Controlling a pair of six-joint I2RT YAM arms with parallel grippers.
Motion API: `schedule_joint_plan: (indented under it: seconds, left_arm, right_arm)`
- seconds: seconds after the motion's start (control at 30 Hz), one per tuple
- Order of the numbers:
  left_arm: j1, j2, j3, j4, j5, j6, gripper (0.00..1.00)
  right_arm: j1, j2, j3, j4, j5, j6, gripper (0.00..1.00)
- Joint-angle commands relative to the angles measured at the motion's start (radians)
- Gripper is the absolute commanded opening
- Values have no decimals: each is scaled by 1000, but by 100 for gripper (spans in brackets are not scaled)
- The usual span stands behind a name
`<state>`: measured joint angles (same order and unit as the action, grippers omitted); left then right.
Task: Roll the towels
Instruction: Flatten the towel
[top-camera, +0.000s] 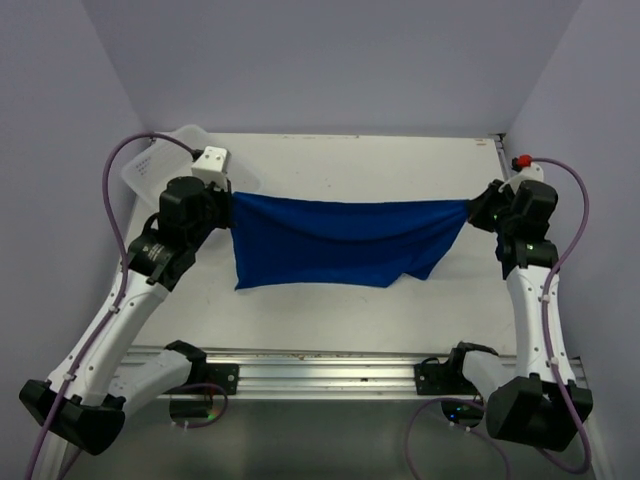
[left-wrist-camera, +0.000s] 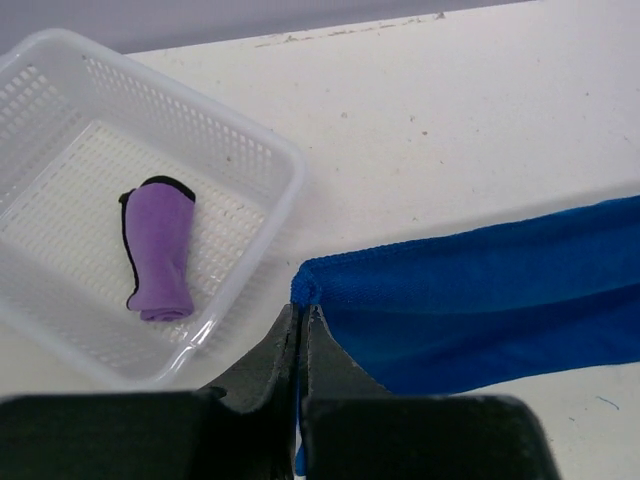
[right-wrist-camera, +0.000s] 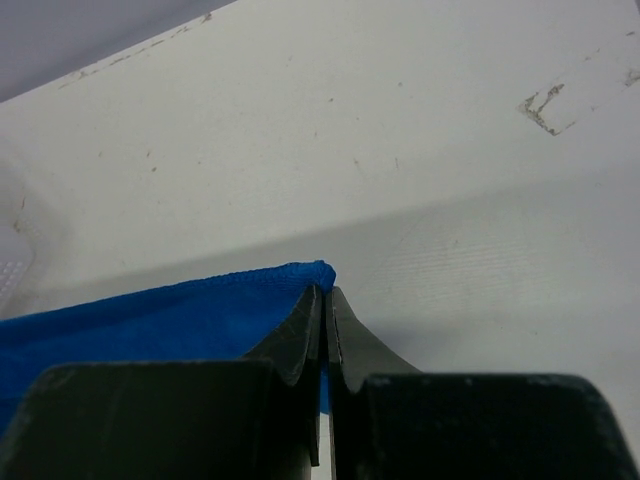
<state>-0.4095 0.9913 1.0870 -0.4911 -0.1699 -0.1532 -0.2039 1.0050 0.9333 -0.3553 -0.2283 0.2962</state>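
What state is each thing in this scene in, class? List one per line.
blue towel: unrolled, stretched out by two corners.
left claw: shut on one blue towel corner.
right claw: shut on the other corner.
purple towel: rolled, lying in the basket.
basket: upright, holding only the purple towel.

The top camera looks down from high behind the near edge, at 6 o'clock in its view, taking in the whole table (top-camera: 330, 310). The wrist cameras sit close behind the left gripper (left-wrist-camera: 301, 315) and the right gripper (right-wrist-camera: 326, 300), facing low across the table; all three views share the blue towel (top-camera: 340, 240).
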Motion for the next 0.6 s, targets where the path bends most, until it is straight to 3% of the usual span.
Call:
schedule_joint_plan:
  seconds: [0.0,0.3,0.57]
  left_arm:
    - [26,-54,4,34,-35,24,0]
    - [35,-88,40,43,-115,35,0]
    - [35,-138,28,69,-118,47,0]
  right_arm:
    - [-5,-31,76,-39,-26,12,0]
    - [-3,-74,176,-88,-68,-2,0]
    - [-5,-100,288,-247,-106,-61,0]
